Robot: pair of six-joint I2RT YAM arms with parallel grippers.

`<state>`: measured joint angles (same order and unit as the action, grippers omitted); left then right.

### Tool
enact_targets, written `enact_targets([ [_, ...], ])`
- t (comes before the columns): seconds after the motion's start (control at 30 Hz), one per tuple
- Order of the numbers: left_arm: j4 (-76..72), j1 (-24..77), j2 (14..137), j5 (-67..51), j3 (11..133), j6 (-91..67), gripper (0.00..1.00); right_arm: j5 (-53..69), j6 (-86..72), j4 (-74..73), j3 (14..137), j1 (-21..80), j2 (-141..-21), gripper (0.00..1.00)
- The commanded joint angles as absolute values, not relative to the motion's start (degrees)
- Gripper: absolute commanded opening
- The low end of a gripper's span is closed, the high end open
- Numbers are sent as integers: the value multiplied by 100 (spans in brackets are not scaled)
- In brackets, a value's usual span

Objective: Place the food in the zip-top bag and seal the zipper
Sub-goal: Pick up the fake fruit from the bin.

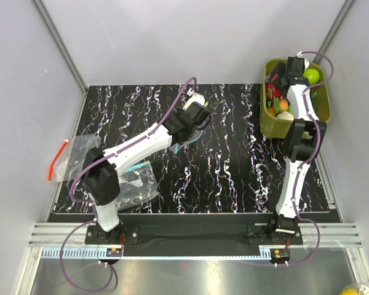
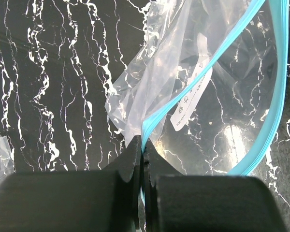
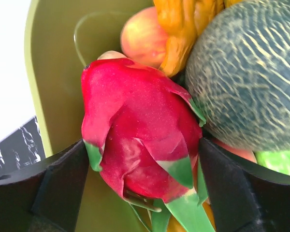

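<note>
Left gripper, jaws pinched shut on a corner of the zip-top bag, well left of the olive tub; its blue-green zipper runs away from the fingers, mouth gaping (clear, crinkly plastic). Right gripper, inside the tub, is starting to close around a red dragon fruit, green-tipped scales pointing wristward.

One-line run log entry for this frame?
left gripper: shut on zipper of zip-top bag, mouth open | right gripper: open, closing on red dragon fruit, inside olive tub | food bagged: none seen

Left end effector pinched closed; right end effector spread wide, arm outstretched
</note>
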<state>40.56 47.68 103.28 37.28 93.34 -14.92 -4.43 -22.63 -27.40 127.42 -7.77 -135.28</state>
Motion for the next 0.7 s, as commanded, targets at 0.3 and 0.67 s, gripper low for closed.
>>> enact_targets([
  [0.3, 3920, 4808, 10046, 3726, 9413, -1406, 0, -264, -2241, -2320, 11919, -765, -12649, 46],
  [0.67, 4078, 4931, 9914, 3885, 9527, -1433, 0, 298, -2232, -2083, 9891, -765, -10181, 39],
])
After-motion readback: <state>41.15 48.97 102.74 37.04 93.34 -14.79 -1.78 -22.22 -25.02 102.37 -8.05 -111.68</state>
